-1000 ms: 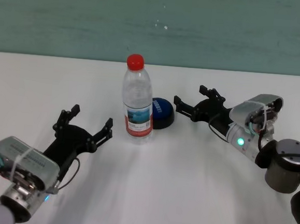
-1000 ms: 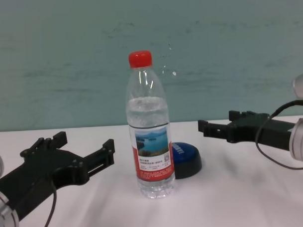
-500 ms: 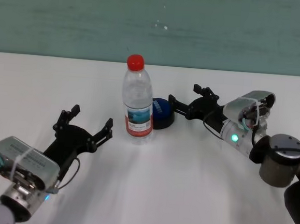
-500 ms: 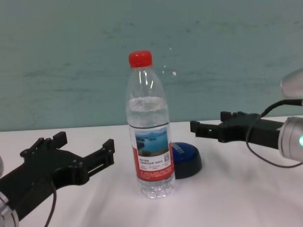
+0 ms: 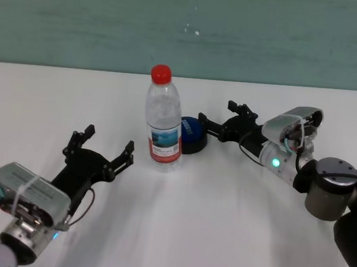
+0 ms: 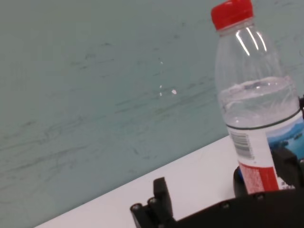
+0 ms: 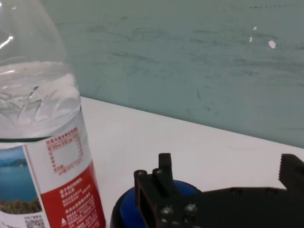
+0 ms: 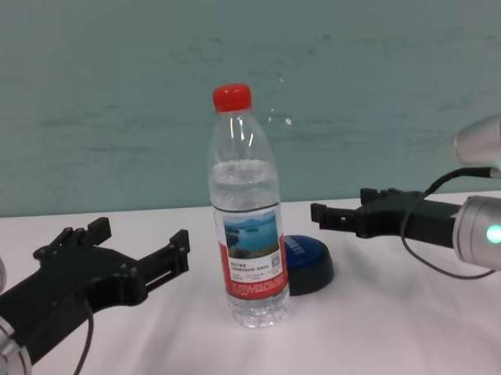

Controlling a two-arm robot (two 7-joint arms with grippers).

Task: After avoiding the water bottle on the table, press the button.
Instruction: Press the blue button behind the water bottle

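One blue button (image 5: 192, 134) sits centre frame on the plain white desk (image 5: 221, 223), just behind-right of the one upright bottle (image 5: 164, 123); a teal wall fills the top. The right pincer (image 5: 218, 121), fingers spread, has crept leftward to the button's right edge. The left pincer (image 5: 100, 147) lies open at lower left.

Upright water bottle (image 5: 164, 121) just beside blue button (image 5: 192, 134) on table (image 5: 221, 223)
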